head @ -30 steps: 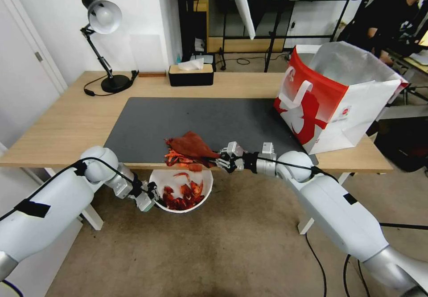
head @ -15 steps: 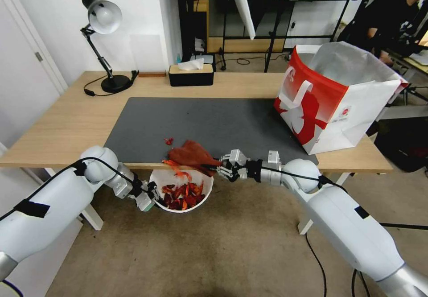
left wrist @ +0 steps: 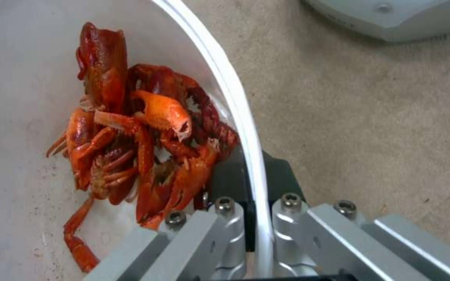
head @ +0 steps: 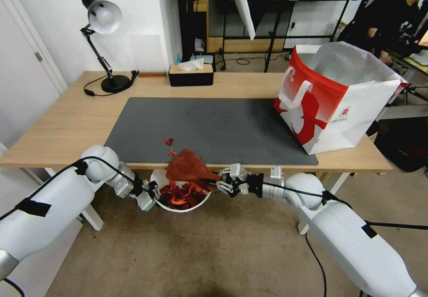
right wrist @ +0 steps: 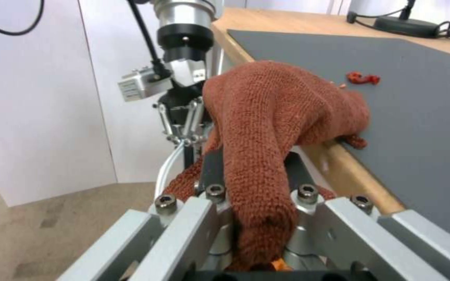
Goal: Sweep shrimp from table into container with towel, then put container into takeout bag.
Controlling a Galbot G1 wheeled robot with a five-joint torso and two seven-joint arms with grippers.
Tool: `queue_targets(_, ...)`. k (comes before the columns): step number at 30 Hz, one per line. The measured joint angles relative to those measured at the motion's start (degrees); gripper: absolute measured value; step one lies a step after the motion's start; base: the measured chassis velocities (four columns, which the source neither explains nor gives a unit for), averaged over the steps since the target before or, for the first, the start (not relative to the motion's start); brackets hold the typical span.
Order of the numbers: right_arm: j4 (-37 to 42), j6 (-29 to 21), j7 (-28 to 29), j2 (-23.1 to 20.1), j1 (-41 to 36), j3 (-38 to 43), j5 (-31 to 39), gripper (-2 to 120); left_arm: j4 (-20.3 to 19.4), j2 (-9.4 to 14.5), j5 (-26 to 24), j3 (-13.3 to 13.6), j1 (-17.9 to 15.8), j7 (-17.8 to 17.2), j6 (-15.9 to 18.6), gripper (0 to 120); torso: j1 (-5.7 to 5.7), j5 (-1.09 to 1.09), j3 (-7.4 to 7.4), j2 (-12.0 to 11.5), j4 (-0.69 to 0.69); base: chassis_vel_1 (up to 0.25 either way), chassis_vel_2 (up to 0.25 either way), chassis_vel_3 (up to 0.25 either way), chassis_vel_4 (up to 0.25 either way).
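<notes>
The white container (head: 201,202) hangs below the table's (head: 67,123) front edge, full of red shrimp (head: 180,195) (left wrist: 141,144). My left gripper (head: 149,195) (left wrist: 254,218) is shut on the container's rim (left wrist: 240,117). The rust-red towel (head: 187,167) (right wrist: 272,117) drapes over the table edge above the container, and my right gripper (head: 218,183) (right wrist: 254,210) is shut on it, just off the edge. Two small shrimp bits (head: 170,146) (right wrist: 363,78) lie on the grey mat behind the towel. The red and white takeout bag (head: 334,96) stands open at the table's right end.
A black tissue box (head: 191,75) and a desk lamp (head: 103,43) stand at the table's back. Beige carpet lies under the container. A person sits behind the bag at the back right.
My right gripper drew the towel toward me over the table edge, and the shrimp at the edge dropped into the container. Two bits stayed on the mat. The left gripper held still.
</notes>
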Motion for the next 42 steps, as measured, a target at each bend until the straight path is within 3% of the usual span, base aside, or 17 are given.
queue_targets(22,6.30,-1.12,0.57,-0.87,-3.80,2.56,2.74,5,-1.22,0.92,0.17,-1.19,1.94,-0.01,0.16,0,0.01,0.00,0.01,0.00,0.00,0.000,0.000,0.000,0.000)
queue_targets(30,3.57,-1.72,6.62,0.40,4.28,-0.37,9.80,5,-1.43,1.21,0.22,-1.89,2.67,-0.01,0.20,0,0.01,0.00,0.01,0.00,0.00,0.000,0.000,0.000,0.000)
queue_targets(32,0.05,-0.69,11.32,2.41,10.11,-2.70,12.32,5,-1.42,1.44,0.22,-2.38,3.08,-0.01,0.17,0,0.01,0.00,0.01,0.00,0.00,0.000,0.000,0.000,0.000)
queue_targets(42,-14.80,1.46,17.13,8.16,22.34,-10.33,11.06,5,-1.38,2.60,0.13,-3.49,4.00,0.03,0.01,0,0.01,-0.01,0.01,-0.01,0.01,0.000,0.000,0.000,0.000)
